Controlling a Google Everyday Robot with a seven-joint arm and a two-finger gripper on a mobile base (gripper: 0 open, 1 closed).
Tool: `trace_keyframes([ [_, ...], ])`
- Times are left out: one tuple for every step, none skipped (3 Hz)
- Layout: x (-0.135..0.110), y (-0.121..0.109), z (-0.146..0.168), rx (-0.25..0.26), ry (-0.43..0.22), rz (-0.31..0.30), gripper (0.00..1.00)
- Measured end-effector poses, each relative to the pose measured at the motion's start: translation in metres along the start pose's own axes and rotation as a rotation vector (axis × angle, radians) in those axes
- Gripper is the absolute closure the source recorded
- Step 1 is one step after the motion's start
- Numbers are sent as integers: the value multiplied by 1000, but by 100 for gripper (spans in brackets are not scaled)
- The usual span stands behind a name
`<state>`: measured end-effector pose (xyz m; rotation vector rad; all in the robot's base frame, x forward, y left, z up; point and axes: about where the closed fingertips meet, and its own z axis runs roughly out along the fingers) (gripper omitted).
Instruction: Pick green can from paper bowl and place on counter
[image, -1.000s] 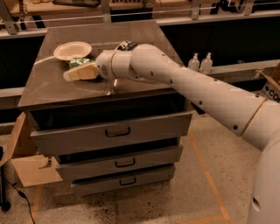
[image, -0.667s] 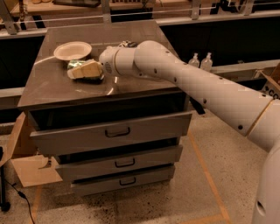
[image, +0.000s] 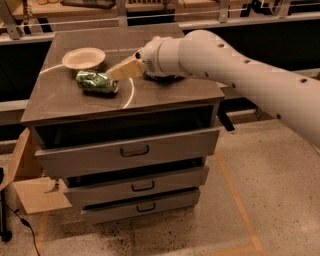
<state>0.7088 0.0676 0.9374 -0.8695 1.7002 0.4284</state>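
Can (image: 97, 82) on its side on bench (image: 65, 102), just in front of bowl (image: 83, 58). Pincer (image: 118, 73) right of bowl, at can's end; whether open or closed can't tell.

Speckled concrete floor (image: 280, 165) with orange tape lines (image: 235, 200) (cardboard box (image: 37, 192) at left), metal rails (image: 240, 21) behind.

No text, brand or number can be read anywhere. The green can (image: 95, 81) on the worktop (image: 67, 102) bears pale markings, not legible. The gripper (image: 116, 74) stands just beside the can, over the worktop.
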Motion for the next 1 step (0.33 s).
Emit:
trace_keyframes([
  [2,-26,-23,61,18,8,0],
])
